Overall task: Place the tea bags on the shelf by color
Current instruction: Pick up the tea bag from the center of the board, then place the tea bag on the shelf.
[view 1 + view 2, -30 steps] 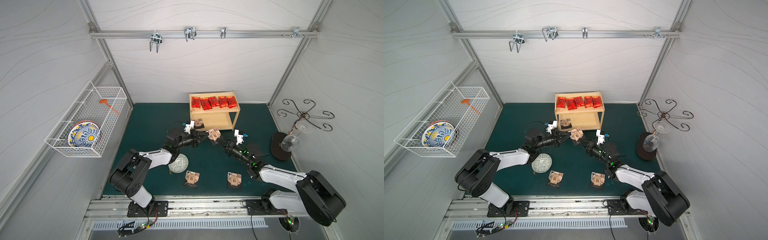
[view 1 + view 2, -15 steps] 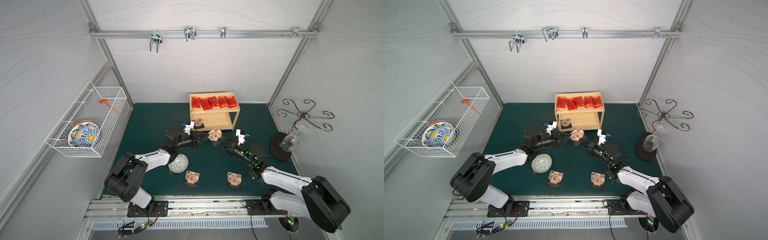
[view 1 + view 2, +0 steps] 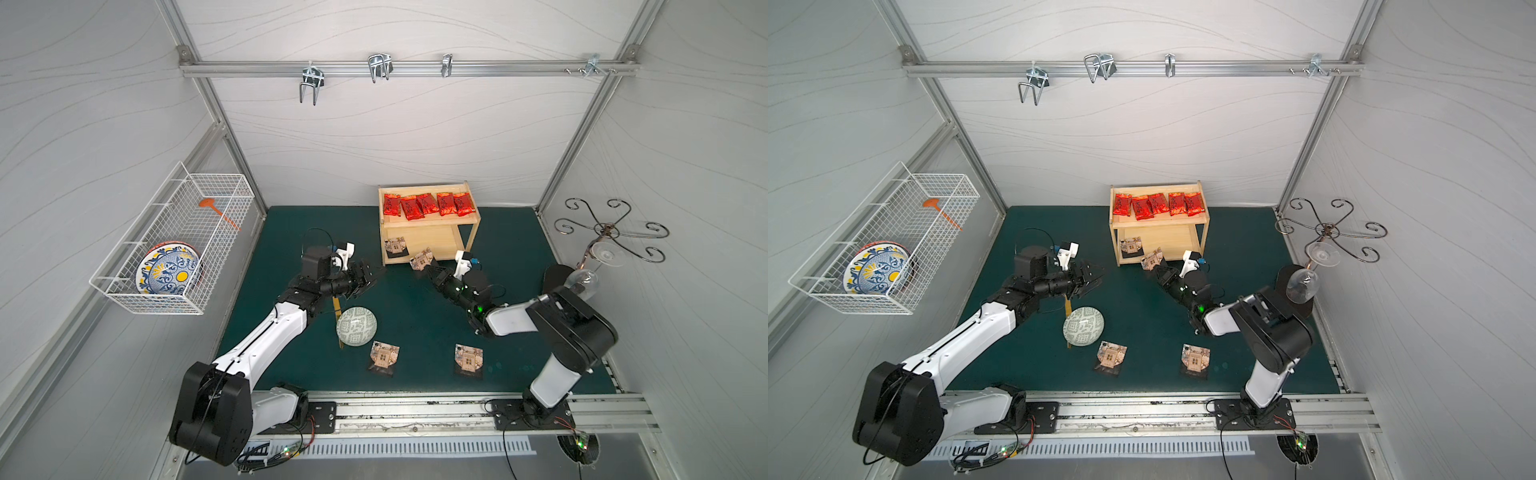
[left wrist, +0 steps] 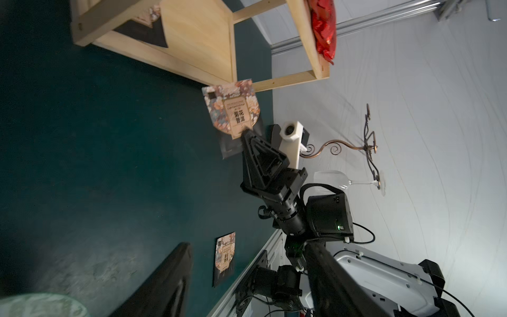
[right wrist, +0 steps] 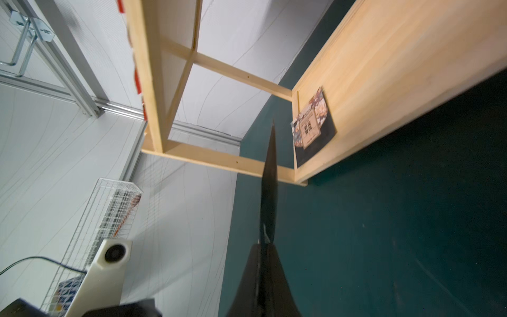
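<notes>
Right gripper point(image 3: 431, 269) pinches a black-edged tea bag point(image 3: 421, 260) just short of the lower tier of the shelf point(image 3: 436, 245), perhaps touching its rim. Just beyond its fingertips a second bag point(image 3: 395, 246) lies inside; five red tea bags point(image 3: 428, 204) line the tier above. Left gripper point(image 3: 371, 276), jaws spread, hangs empty alongside.

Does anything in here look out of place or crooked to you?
Mildly. A thin tan stick pokes out from under the round green-patterned bowl, so the bowl may not sit flat. On the top board of the pale wooden shelf, one shiny red tea bag sits forward of its row.
</notes>
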